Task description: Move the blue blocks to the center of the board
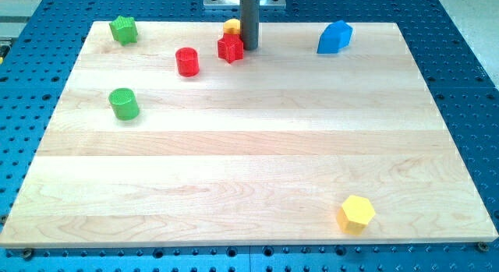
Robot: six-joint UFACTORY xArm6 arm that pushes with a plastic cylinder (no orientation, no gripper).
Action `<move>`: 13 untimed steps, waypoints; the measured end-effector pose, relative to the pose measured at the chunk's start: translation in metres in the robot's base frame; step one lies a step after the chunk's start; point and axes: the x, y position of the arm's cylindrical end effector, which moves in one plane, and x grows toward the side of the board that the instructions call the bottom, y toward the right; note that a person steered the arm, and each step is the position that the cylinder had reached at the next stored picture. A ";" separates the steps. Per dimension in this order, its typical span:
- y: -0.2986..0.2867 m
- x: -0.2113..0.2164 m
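Two blue blocks, close together, sit near the top right of the wooden board. My tip is the lower end of the dark rod near the view's top centre. It stands just right of a red star-shaped block and well left of the blue blocks. An orange block lies just behind the red star, partly hidden by it.
A red cylinder lies left of the red star. A green star-shaped block is at the top left, a green cylinder at the left. A yellow hexagonal block sits near the bottom right.
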 end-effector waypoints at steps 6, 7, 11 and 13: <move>0.037 0.059; 0.079 0.069; 0.229 -0.022; 0.186 -0.045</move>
